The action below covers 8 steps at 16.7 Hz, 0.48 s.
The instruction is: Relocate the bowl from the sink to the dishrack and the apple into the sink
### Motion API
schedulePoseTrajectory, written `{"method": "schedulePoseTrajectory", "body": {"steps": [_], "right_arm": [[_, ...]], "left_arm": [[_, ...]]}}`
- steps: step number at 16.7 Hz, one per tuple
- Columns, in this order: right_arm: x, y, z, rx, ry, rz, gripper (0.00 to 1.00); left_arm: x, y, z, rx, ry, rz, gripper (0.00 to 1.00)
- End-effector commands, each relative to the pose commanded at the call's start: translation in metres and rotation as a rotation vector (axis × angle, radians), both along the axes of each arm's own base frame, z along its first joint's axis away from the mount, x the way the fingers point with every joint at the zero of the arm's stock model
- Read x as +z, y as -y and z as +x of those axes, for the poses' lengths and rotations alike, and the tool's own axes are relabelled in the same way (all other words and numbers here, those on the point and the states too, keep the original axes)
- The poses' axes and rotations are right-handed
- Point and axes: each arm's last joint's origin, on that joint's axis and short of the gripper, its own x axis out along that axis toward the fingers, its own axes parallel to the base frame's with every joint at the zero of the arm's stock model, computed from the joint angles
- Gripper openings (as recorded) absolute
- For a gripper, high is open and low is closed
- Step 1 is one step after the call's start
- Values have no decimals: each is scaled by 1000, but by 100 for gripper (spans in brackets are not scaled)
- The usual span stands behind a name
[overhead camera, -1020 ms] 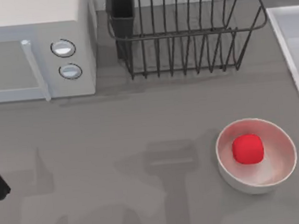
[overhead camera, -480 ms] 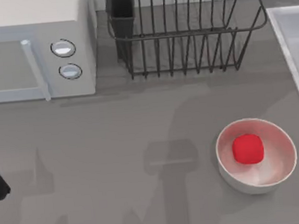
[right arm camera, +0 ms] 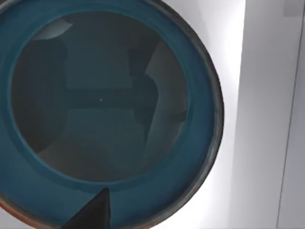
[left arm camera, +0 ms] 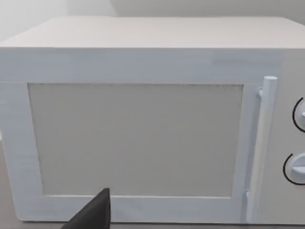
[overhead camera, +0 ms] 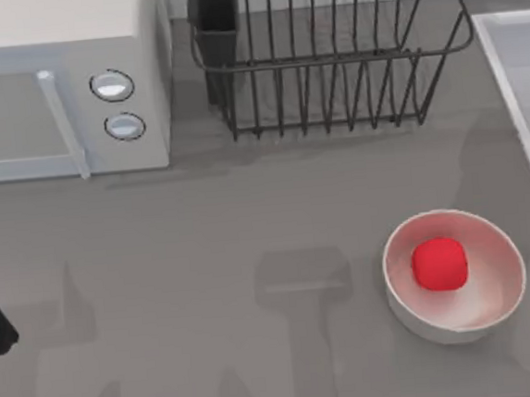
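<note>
While the left arm sits parked at the worktop's left edge, the scene reads left to right:

Left tool [left arm camera: 93, 214]: faces the microwave [overhead camera: 60, 86] door; whether open or closed cannot be told.
Dishrack [overhead camera: 327, 54]: at the back, right of the microwave, cutlery cup [overhead camera: 216, 12] at its left corner.
Apple [overhead camera: 439, 264]: lies inside the white bowl [overhead camera: 497, 304] on the worktop [overhead camera: 205, 259].
Sink [overhead camera: 514, 74]: at the right edge.
Bowl [right arm camera: 190, 71]: teal, upright in the sink, directly below the right wrist camera.
Right tool [right arm camera: 93, 214]: above the bowl; state cannot be told.
</note>
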Motion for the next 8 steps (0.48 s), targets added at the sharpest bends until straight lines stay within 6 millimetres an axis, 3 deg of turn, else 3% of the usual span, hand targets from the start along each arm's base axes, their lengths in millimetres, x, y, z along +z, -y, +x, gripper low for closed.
{"method": "schedulePoseTrajectory", "body": {"steps": [8], "right_arm": [[-10,-1,1,1,-17,7,100]], "left_arm": [[0,0,0,0,0,0,100]]}}
